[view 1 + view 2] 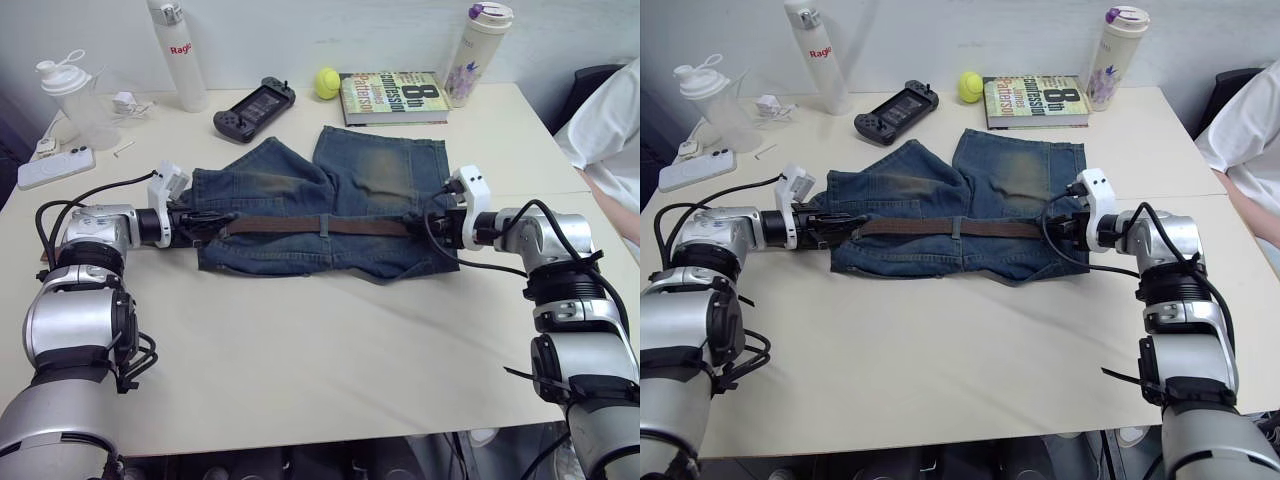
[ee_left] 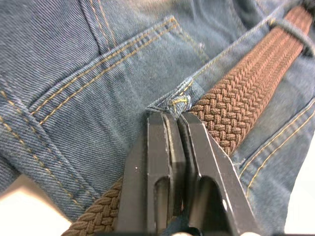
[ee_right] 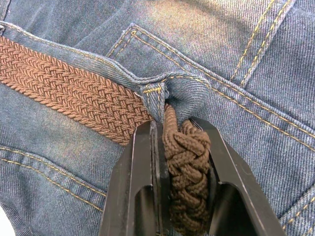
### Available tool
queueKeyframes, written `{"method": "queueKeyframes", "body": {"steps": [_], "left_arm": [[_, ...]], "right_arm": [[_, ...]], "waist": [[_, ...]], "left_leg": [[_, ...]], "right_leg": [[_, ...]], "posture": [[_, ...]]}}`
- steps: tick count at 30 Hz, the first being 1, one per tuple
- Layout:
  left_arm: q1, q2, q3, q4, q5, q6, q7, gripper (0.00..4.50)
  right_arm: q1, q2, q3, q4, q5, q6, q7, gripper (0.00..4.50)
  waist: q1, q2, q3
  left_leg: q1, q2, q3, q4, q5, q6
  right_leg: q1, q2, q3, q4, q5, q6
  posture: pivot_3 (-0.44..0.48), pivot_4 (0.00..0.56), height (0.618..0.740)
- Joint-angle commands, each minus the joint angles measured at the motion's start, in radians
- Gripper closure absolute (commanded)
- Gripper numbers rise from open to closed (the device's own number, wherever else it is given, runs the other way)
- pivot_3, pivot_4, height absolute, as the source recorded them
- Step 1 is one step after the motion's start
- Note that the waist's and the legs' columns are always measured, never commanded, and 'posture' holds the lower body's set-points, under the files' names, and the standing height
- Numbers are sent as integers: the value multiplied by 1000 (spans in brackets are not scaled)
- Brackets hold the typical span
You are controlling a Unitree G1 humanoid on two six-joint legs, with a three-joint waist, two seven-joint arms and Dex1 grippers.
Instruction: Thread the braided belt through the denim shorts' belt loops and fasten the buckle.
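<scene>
The left gripper (image 2: 172,120) had its fingers pressed together on a belt loop (image 2: 178,102) at the left end of the shorts' (image 1: 320,205) waistband, with the belt (image 2: 236,101) running just beside them. The right gripper (image 3: 181,129) was clamped on the belt's bunched, edge-on end where it left the loop at the waistband's right end. The belt lay lengthwise along the waistband, side to side between the two grippers, passing under a middle loop (image 1: 324,224). The shorts lay flat on the table (image 1: 320,340), legs pointing away from the robot toward a book (image 1: 394,96). The buckle could not be made out; both belt ends were hidden by the grippers.
</scene>
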Motion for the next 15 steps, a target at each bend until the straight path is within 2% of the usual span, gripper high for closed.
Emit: {"method": "queueKeyframes", "body": {"steps": [1, 15], "left_arm": [[2, 17, -5, 3, 24, -42, 7, 4500], [-4, 10, 4, 1, 27, -95, 20, 4500]], "right_arm": [[-2, -22, 0, -17, 1, -5, 5, 4142], [32, -18, -6, -82, 17, -15, 12, 4142]], "waist": [[0, 0, 0], [0, 0, 0]], "left_leg": [[0, 0, 0, 0, 0, 0], [0, 0, 0, 1, 0, 0]], "right_leg": [[0, 0, 0, 0, 0, 0], [0, 0, 0, 1, 0, 0]], "posture": [[0, 150, 740], [0, 150, 740]]}}
